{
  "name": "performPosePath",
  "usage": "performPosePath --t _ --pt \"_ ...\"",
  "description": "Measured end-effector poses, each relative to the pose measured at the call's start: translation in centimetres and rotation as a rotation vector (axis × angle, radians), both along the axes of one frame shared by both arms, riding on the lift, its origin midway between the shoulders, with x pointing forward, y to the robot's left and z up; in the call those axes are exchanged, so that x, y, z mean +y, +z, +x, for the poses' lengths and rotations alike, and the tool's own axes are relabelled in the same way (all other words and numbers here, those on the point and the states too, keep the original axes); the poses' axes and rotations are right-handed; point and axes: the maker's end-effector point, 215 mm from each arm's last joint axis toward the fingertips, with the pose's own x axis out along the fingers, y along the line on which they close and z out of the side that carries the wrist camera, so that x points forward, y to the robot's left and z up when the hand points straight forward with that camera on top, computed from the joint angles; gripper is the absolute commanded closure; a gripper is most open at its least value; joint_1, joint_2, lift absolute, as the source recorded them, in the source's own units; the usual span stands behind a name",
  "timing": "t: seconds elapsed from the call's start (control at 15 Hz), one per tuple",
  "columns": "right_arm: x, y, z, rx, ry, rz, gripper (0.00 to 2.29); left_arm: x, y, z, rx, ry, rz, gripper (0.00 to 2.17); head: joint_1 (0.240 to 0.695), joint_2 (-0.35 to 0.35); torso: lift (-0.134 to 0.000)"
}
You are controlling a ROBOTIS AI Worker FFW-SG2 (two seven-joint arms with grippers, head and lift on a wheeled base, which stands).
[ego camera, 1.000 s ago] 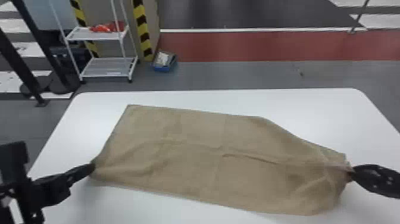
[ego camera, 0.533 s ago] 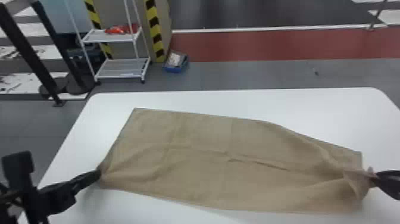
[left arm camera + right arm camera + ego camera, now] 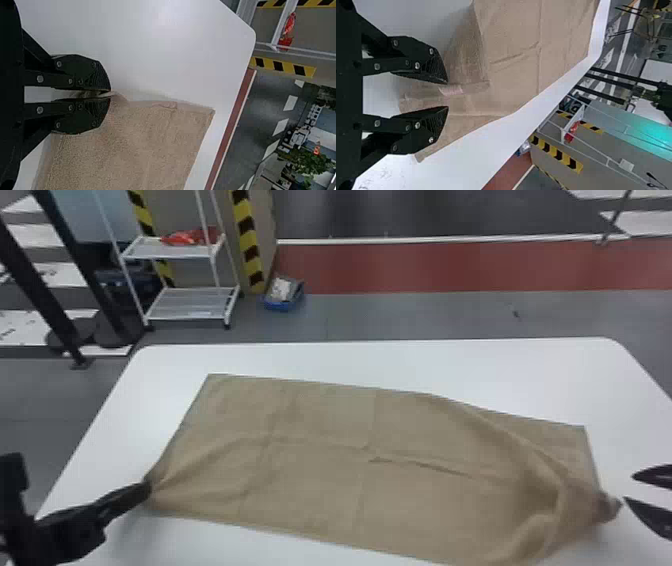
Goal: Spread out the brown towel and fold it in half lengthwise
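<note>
The left tool [image 3: 149, 486] is pinching a corner of the brown towel [image 3: 325, 450], which is lying rumpled across the white surface [image 3: 400, 362]; the right tool [image 3: 628, 488] is spreading its fingers beside the opposite end.

bright glare, soft shadows, blurred background

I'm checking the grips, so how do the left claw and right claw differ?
The left claw is shut on the brown towel; the right claw stands open, holding nothing. In the head view, the left claw meets the towel, while the right claw hangs just off its end. Both are black and two-fingered.
</note>
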Motion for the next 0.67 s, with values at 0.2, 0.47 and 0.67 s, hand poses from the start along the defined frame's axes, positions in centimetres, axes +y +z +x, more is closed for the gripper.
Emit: performPosePath --t 0.2,0.47,0.67 --pt "-1.9 -0.8 -0.8 0.035 -0.03 -0.063 0.05 0.7 0.7 -0.2 -0.012 0.011 0.011 0.04 0.695 0.028 -0.125" --pt "-3.0 0.4 -0.5 0.015 -0.055 -0.058 0.07 0.5 1.8 -0.3 -0.029 0.009 0.011 0.02 0.695 0.003 -0.125" --pt "-0.9 0.7 -0.1 0.006 0.009 -0.13 0.07 0.6 2.2 -0.6 -0.034 0.005 0.012 0.03 0.695 0.027 -0.125"
